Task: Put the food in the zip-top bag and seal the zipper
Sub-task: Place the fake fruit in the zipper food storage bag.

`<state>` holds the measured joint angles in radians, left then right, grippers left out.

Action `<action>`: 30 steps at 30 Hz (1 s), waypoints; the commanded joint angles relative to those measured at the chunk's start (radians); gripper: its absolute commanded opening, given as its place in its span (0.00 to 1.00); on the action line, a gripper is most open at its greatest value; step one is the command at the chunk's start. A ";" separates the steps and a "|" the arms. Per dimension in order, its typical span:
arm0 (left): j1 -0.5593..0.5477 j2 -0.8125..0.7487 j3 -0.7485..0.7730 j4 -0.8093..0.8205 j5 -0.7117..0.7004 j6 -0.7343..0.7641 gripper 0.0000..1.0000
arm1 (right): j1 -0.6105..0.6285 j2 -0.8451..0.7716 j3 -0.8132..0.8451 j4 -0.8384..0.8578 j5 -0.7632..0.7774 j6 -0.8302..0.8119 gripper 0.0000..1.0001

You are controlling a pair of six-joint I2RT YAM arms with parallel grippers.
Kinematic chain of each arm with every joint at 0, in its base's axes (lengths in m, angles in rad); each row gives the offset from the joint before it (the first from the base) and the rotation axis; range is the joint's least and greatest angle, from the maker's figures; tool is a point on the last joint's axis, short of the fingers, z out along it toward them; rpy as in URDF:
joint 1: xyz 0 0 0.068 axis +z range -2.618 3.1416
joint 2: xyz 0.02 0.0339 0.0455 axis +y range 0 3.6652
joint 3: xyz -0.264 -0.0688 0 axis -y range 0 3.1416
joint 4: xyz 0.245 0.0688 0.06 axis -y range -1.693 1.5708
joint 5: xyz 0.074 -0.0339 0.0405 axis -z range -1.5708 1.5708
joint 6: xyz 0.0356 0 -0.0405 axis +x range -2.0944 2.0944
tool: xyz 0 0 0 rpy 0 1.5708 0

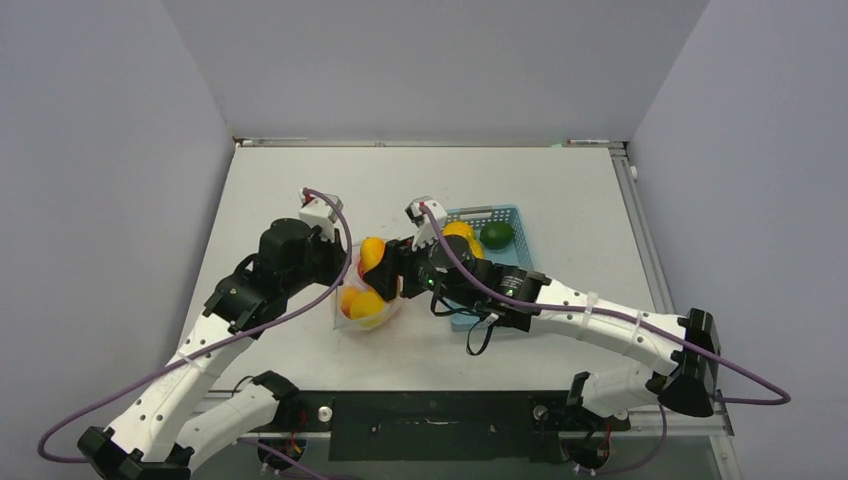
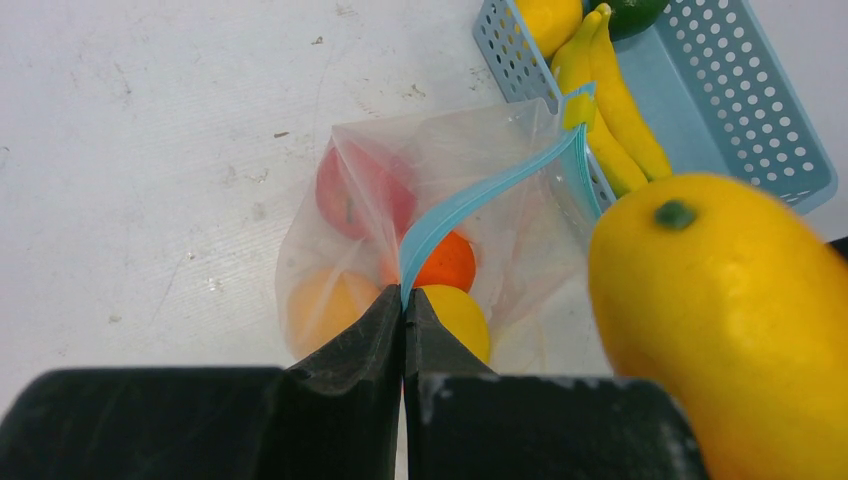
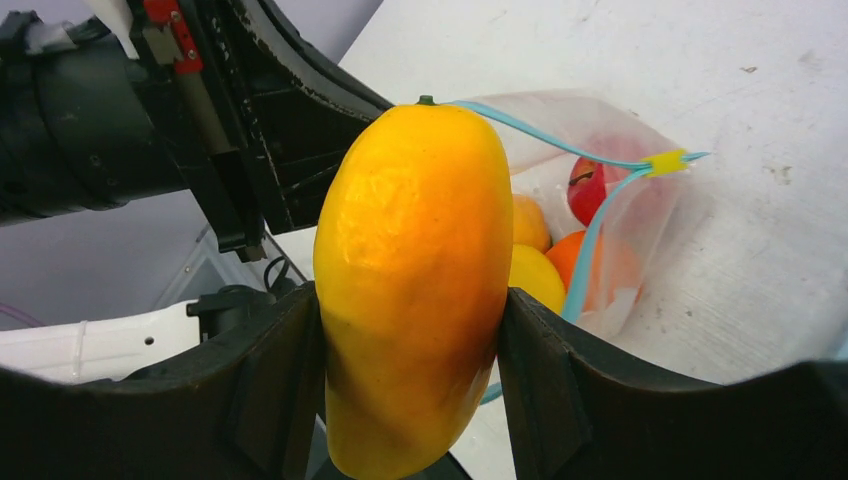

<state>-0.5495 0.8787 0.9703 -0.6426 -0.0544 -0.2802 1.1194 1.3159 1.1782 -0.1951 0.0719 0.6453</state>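
The clear zip-top bag (image 2: 330,240) lies on the white table, mouth open, with a red apple (image 2: 350,190), an orange (image 2: 448,262) and yellow fruits (image 2: 455,315) inside. My left gripper (image 2: 404,300) is shut on the teal zipper (image 2: 470,195) and holds one lip of the mouth up. My right gripper (image 3: 410,310) is shut on the mango (image 3: 415,280), held just above the bag's mouth (image 1: 372,255). The bag (image 3: 620,210) shows behind the mango in the right wrist view. Bananas (image 2: 615,110), a lemon (image 2: 545,18) and a green avocado (image 1: 497,235) lie in the basket.
The light-blue lattice basket (image 1: 515,250) stands right beside the bag, under my right wrist. The left arm's black links (image 3: 150,110) crowd close to the mango. Grey walls enclose the table on three sides.
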 commanded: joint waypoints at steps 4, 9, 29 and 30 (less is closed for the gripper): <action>0.006 -0.042 -0.004 0.052 0.017 -0.009 0.00 | 0.054 0.080 0.050 0.070 0.072 0.052 0.24; 0.006 -0.051 -0.004 0.056 0.032 -0.010 0.00 | 0.062 0.143 0.072 0.045 0.103 0.056 0.24; 0.006 -0.076 -0.012 0.070 0.054 -0.007 0.00 | 0.046 0.350 0.255 -0.157 0.327 -0.083 0.36; 0.006 -0.076 -0.012 0.070 0.054 -0.005 0.00 | 0.043 0.358 0.262 -0.160 0.326 -0.089 0.37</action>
<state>-0.5480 0.8188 0.9524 -0.6384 -0.0177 -0.2810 1.1717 1.6493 1.3758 -0.3489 0.3538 0.5976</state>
